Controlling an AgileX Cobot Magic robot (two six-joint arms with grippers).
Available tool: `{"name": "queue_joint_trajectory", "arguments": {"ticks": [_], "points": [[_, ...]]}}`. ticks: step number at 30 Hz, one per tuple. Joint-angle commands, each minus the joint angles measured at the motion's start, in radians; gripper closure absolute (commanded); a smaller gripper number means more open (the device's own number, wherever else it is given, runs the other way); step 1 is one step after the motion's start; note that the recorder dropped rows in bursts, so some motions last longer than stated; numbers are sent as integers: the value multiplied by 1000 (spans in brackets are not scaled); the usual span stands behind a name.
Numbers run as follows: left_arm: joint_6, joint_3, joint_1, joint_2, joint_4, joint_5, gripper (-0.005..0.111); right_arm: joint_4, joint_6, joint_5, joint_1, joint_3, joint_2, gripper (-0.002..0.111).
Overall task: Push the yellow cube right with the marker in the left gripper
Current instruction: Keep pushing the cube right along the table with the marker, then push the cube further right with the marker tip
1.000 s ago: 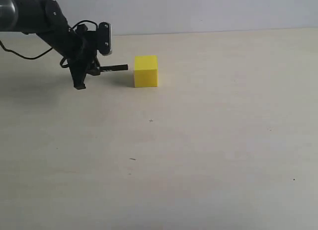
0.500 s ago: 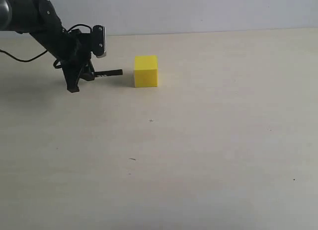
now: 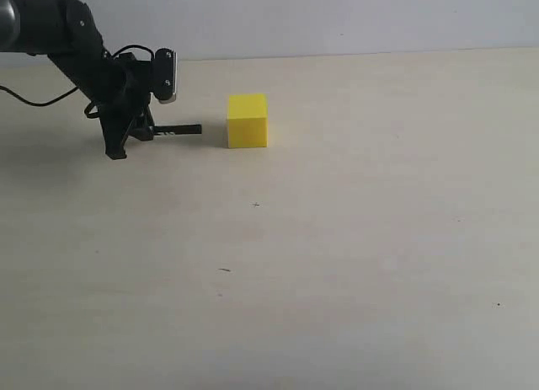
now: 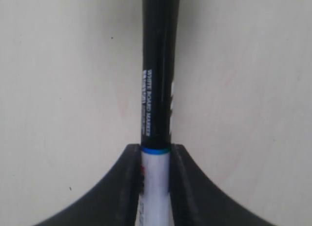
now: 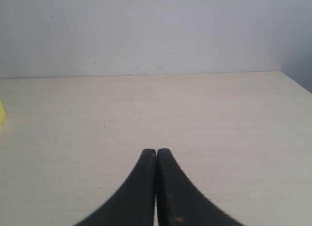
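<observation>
The push looks not yet begun: the yellow cube (image 3: 248, 120) sits flat on the pale surface (image 3: 354, 238), and the marker (image 3: 180, 130) stops short of the cube's left face, with a clear strip of bare surface between tip and cube. The left tool (image 3: 145, 130) is clamped on the marker's white barrel, and the black cap half sticks out level toward the cube, aimed at roughly mid-height of that face. What is left, by my reading, is the whole job: close the gap, touch the face, then carry the cube rightward. The right tool (image 5: 156, 162) has its 2 jaws pressed together on nothing. It cannot be seen in the exterior view, so it seems parked well apart from the cube, of which its camera catches only a yellow sliver at the frame edge. To the right of the cube the surface carries nothing but a few tiny dark specks, and the wall runs behind the cube, so nothing appears to block a straight push.
</observation>
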Motion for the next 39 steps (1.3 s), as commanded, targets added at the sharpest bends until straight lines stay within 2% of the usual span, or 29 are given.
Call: {"name": "queue_joint_trajectory", "arguments": {"ticks": [1, 19, 21, 24, 26, 28, 31, 39], "points": [[-21, -4, 5, -6, 4, -7, 107, 0, -4, -13, 2, 5, -7, 108], [-53, -4, 0, -6, 10, -19, 107, 0, -4, -13, 2, 5, -7, 108], [-66, -4, -28, 3, 54, -32, 107, 0, -4, -13, 2, 5, -7, 108], [-117, -12, -109, 13, 72, -146, 107, 0, -4, -13, 2, 5, -7, 108], [-125, -40, -167, 24, 68, -126, 107, 0, -4, -13, 2, 5, -7, 108], [-125, -42, -189, 24, 72, -104, 107, 0, -4, -13, 2, 5, -7, 108], [-137, -42, -193, 22, 74, -101, 107, 0, -2, -13, 2, 5, -7, 108], [-196, -42, -153, 22, 127, -121, 107, 0, -2, -13, 2, 5, -7, 108]]}}
